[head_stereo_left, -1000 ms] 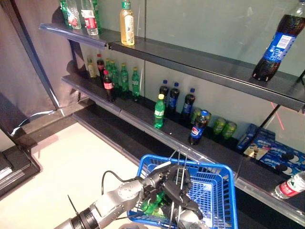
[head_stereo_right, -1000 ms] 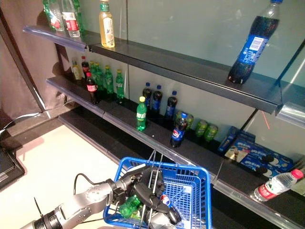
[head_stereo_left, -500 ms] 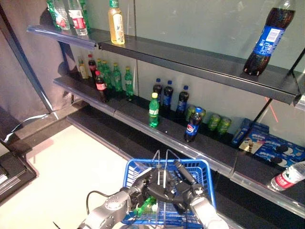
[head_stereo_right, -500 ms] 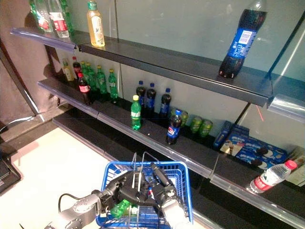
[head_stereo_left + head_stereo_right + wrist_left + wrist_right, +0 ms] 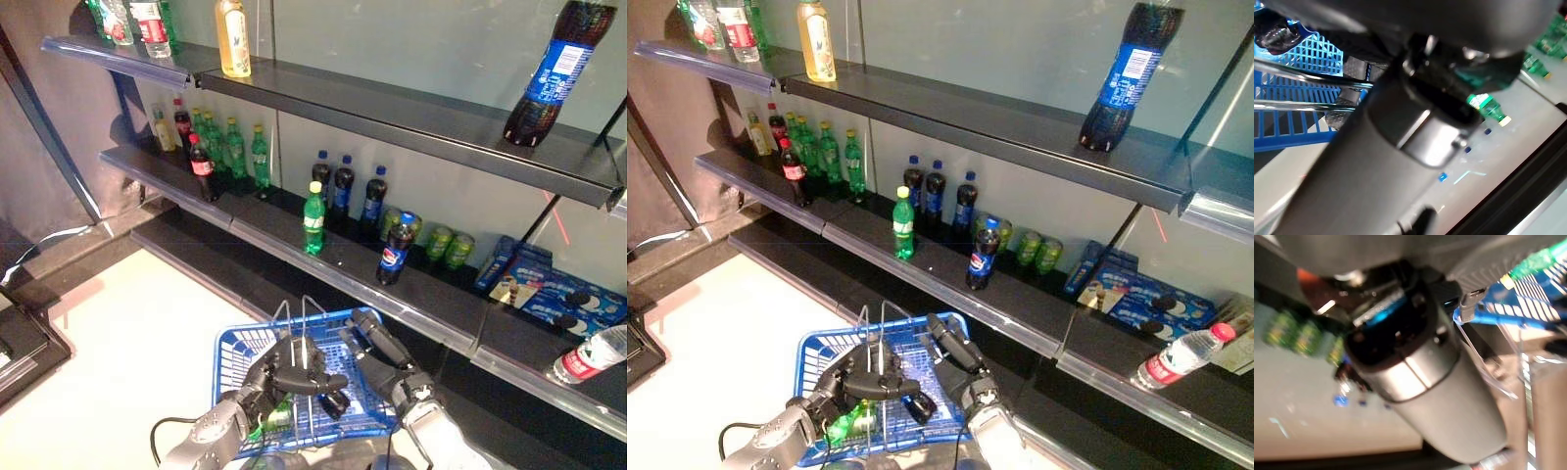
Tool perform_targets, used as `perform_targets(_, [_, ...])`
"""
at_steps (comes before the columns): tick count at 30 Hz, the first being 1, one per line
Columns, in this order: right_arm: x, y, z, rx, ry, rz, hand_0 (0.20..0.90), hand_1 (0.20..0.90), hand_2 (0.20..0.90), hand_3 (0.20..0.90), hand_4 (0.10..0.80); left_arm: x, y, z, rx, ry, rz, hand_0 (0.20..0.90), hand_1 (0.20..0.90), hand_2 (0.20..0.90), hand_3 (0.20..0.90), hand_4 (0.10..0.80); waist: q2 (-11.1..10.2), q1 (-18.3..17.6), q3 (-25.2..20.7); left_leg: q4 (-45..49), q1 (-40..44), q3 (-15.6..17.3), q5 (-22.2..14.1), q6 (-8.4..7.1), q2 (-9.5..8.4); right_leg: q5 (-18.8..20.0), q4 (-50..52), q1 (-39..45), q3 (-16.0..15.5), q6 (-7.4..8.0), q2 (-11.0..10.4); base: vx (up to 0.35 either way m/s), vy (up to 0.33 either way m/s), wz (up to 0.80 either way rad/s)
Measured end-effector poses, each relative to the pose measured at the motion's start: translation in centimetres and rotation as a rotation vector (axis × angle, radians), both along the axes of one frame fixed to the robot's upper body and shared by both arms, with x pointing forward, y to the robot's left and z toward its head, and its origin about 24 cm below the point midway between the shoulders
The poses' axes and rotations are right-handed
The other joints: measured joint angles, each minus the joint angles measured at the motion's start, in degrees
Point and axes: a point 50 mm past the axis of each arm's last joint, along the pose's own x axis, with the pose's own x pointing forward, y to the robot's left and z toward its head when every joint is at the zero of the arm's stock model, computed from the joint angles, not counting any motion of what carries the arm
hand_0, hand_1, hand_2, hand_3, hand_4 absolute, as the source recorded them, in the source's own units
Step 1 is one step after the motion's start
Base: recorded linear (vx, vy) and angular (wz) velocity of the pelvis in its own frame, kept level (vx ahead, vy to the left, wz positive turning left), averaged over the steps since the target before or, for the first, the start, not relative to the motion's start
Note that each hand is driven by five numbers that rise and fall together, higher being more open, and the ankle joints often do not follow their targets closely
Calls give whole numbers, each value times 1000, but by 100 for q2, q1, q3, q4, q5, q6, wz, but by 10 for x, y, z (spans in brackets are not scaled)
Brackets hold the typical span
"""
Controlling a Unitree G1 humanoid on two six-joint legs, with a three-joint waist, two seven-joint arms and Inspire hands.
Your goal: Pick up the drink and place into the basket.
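Note:
The blue wire basket [image 5: 231,354] hangs low in front of the shelves. My left hand [image 5: 290,377] is curled round its two wire handles [image 5: 291,323]. A green bottle [image 5: 268,416] lies inside the basket, and a dark bottle [image 5: 333,401] lies beside it under the hand's fingers. My right hand [image 5: 377,352] is over the basket's right rim with straight fingers and holds nothing. The left wrist view shows the blue mesh [image 5: 1293,73] and the handle wires [image 5: 1303,84].
Dark shelves [image 5: 421,294] stand behind the basket. On the nearest one are a green bottle [image 5: 313,217], a blue-labelled cola bottle [image 5: 396,251], green cans [image 5: 443,245], biscuit boxes [image 5: 549,294] and a standing water bottle [image 5: 588,356]. A large cola bottle [image 5: 554,73] leans on the top shelf.
The whole picture has shifted, so the camera moved. My right hand rose from inside the basket to its right rim. The left hand kept hold of the handles.

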Motion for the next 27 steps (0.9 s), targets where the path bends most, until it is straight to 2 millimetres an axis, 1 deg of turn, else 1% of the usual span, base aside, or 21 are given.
perform_targets(3, [-1, 1, 9, 15, -63, 21, 900, 900, 900, 900, 800, -3, 6, -2, -8, 4, 57, 300, 300, 300, 200, 100, -49, 11, 26, -50, 4, 0, 29, -4, 3, 6, -28, -2, -3, 7, 4, -57, -31, 0])
perform_targets(7, [-4, -2, 17, 11, -118, 26, 900, 900, 900, 900, 800, -8, 13, -5, -29, 42, 161, 300, 300, 300, 200, 100, -106, 15, 51, -164, 9, 2, 88, -17, 15, 53, -116, 1, -6, 0, 24, -99, -45, -1])
perform_targets(10, [-4, -8, 17, -18, -124, 16, 900, 900, 900, 900, 800, -11, 18, -8, -34, 74, 236, 300, 300, 300, 200, 100, -145, 13, 59, -297, 1, 2, 184, -31, 31, 143, -245, -2, -10, -25, 49, -155, -13, -2])
perform_targets(12, [-7, -15, 14, -37, -113, 23, 900, 900, 900, 900, 800, -22, 31, -13, -95, 113, 336, 300, 300, 300, 200, 100, -114, -19, 90, -444, -1, -1, 255, -40, 35, 213, -370, -2, -8, -7, 68, -208, 64, -6])
perform_targets(13, [-10, -22, 12, -39, -114, 23, 900, 900, 900, 900, 800, -32, 41, -16, -155, 125, 396, 300, 300, 300, 200, 100, -123, -38, 85, -541, 13, 4, 286, -43, 39, 251, -429, 11, -4, -32, 76, -250, 36, 3])
perform_targets(14, [-23, -43, 4, -59, -88, -26, 900, 900, 900, 900, 800, -53, 61, -22, -204, 137, 496, 300, 300, 300, 200, 100, -117, -10, 89, -654, 10, -12, 346, -40, 37, 283, -500, 18, -16, -25, 71, -210, 24, 8])
perform_targets(16, [-38, -73, -2, -98, -64, -98, 900, 900, 900, 900, 800, -74, 86, -25, -291, 118, 602, 300, 300, 300, 200, 100, -116, -5, 90, -839, 7, -34, 390, 2, 33, 269, -606, -13, -53, -23, 59, -152, -32, 13])
perform_targets(17, [-45, -85, -4, -126, -44, -141, 900, 900, 900, 900, 800, -82, 95, -25, -302, 113, 657, 300, 300, 300, 200, 100, -102, 9, 99, -872, -6, -42, 409, -1, 37, 287, -650, -30, -83, -30, 60, -233, -102, 4])
perform_targets(18, [-52, -101, -8, -161, -20, -185, 900, 900, 900, 900, 800, -94, 107, -26, -340, 102, 719, 300, 300, 300, 200, 100, -69, 58, 107, -982, 10, -38, 458, -23, 62, 318, -727, -3, -93, -43, 82, -163, -82, 2])
perform_targets(20, [-55, -110, -10, -197, -3, -181, 900, 900, 900, 900, 800, -97, 110, -26, -361, 86, 735, 300, 300, 300, 200, 100, -35, 101, 101, -1074, -2, -21, 497, -32, 96, 364, -835, -27, -98, -54, 131, -191, -82, -4])
perform_targets(21, [-53, -109, -11, -199, -6, -169, 900, 900, 900, 900, 800, -95, 109, -27, -370, 83, 735, 300, 300, 300, 200, 100, -32, 104, 99, -1101, 5, -8, 519, -49, 117, 400, -881, -55, -73, -83, 158, -156, -52, -12])
perform_targets(23, [-43, -97, -10, -180, -36, -115, 900, 900, 900, 900, 800, -91, 108, -32, -376, 82, 753, 300, 300, 300, 200, 100, -44, 102, 71, -1205, 22, 66, 602, -119, 176, 470, -983, -141, 9, -110, 237, -155, -48, -26])
perform_targets(24, [-38, -85, -10, -162, -64, -65, 900, 900, 900, 900, 800, -86, 112, -38, -368, 81, 798, 300, 300, 300, 200, 100, -70, 59, 40, -1298, 3, 139, 679, -146, 220, 569, -1069, -183, 50, -147, 287, -198, -65, -25])
perform_targets(25, [-36, -82, -12, -150, -69, -50, 900, 900, 900, 900, 800, -86, 114, -41, -375, 80, 843, 300, 300, 300, 200, 100, -81, 20, 0, -1345, -24, 148, 704, -152, 230, 610, -1125, -224, 50, -149, 300, -237, -85, -16])
perform_targets(26, [-33, -79, -17, -133, -68, -38, 900, 900, 900, 900, 800, -88, 117, -45, -361, 78, 891, 300, 300, 300, 200, 100, -100, -31, -44, -1416, -22, 211, 740, -155, 239, 655, -1207, -239, 81, -153, 324, -164, -64, -26])
perform_targets(27, [-31, -78, -28, -135, -32, -36, 900, 900, 900, 900, 800, -94, 123, -52, -330, 104, 974, 300, 300, 300, 200, 100, -103, -25, -172, -1523, -30, 312, 762, -156, 266, 720, -1329, -297, 180, -170, 359, -156, -63, -30])
